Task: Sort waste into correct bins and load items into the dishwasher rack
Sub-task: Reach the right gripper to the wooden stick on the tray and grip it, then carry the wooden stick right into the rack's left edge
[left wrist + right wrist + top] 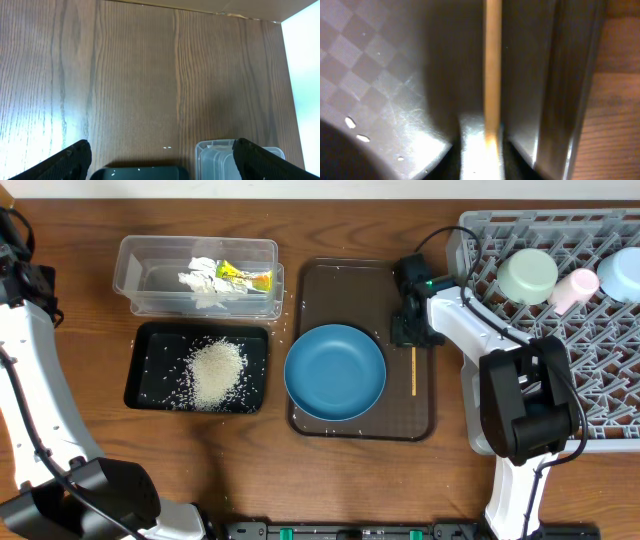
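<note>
The right claw (pixel 410 338) is pinching the far end of a thin wooden chopstick (pixel 413 372) lying along the brown tray's (pixel 405 406) right rim.

Blue dish (pixel 335 372) — checkered brown tray (pixel 345 295) — tan chopstick (pixel 413 370)

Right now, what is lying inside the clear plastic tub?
Inside the clear tub lie crumpled white tissue pieces and a yellow-orange wrapper. Whether anything is under the tissue cannot be seen, because it covers that part of the floor.
</note>
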`<state>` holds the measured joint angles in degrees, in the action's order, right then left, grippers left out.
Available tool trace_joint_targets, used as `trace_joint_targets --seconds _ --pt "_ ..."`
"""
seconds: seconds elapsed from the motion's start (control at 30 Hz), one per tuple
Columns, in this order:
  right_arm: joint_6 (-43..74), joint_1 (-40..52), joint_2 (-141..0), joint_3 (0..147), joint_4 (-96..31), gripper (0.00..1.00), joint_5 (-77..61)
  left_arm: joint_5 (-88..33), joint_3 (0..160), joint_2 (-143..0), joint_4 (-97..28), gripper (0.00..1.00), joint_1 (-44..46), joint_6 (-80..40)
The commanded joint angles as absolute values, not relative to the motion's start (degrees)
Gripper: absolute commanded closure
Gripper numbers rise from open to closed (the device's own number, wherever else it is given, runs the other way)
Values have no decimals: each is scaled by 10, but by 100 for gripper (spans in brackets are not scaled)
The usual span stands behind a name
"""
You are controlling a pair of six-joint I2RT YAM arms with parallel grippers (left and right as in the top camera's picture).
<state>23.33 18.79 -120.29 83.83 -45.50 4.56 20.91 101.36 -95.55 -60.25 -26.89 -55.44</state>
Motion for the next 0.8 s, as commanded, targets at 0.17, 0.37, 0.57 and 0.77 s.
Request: trace_joint_targets --seconds 0.17,0.37,0.57,0.77 --pt "230 178 -1185 872 -473 99 -4 214 1015 -956 -606 8 -270 -549" --pt "176 145 -1127 947 -508 99 -5 215 1015 -956 -606 8 -270 -549" --pt "92 75 -1062 984 -500 99 -2 214 1015 -956 -606 8 -270 -549" --pt "-5 -4 -1053 983 -482 99 -5 214 1015 -956 -606 8 -270 -549"
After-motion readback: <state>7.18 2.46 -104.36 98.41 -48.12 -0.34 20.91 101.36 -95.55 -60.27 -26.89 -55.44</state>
